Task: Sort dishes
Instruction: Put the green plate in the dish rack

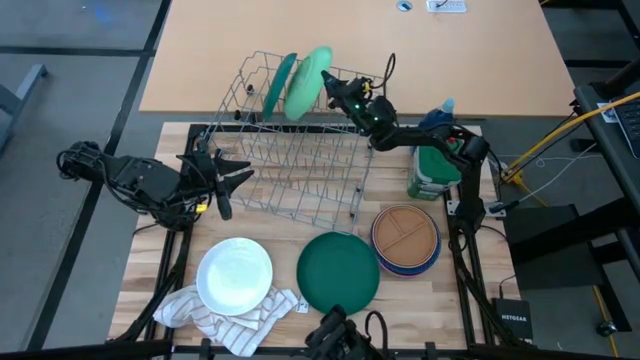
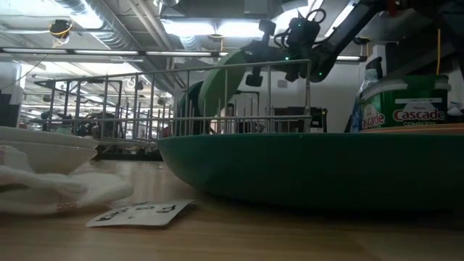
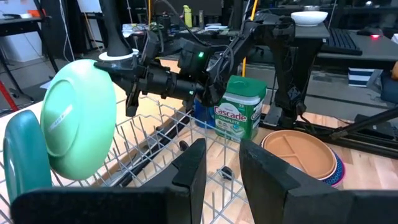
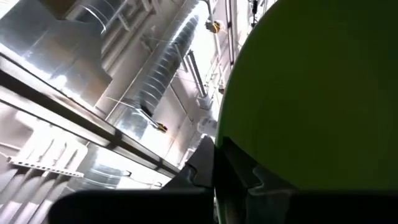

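Light green plate (image 1: 308,82): stood on edge in the wire rack (image 1: 300,165), beside a dark green plate (image 1: 279,82), rim clamped by the right hand (image 1: 334,84). Left hand (image 1: 232,180): empty, fingers nearly shut, at the rack's left side.

You have the wire rack (image 1: 300,150) at the table's rear centre, with two plates (image 1: 296,82) standing on edge in its far end. Before it lie three dishes: one plate (image 1: 234,277) left on the cloth (image 1: 190,308), one (image 1: 339,272) centre, a stack (image 1: 406,240) right. The container (image 1: 432,172) stands behind the stack.
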### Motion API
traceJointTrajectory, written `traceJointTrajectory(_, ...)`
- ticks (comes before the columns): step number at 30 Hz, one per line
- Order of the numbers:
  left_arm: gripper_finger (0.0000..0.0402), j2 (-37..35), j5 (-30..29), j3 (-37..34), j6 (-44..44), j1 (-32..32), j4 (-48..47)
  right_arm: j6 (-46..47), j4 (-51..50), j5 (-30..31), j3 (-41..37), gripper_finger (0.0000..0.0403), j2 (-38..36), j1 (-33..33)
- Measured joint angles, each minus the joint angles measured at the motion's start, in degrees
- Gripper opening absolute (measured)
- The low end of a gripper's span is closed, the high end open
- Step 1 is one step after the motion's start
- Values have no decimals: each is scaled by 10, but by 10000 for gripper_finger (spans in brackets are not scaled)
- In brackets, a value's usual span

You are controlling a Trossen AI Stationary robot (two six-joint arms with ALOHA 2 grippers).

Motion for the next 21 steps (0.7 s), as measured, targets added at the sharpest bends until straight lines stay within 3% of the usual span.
traceJointTrajectory(21,88,0,-3,0,11,0,0,-34,6,18,1,7,0,13)
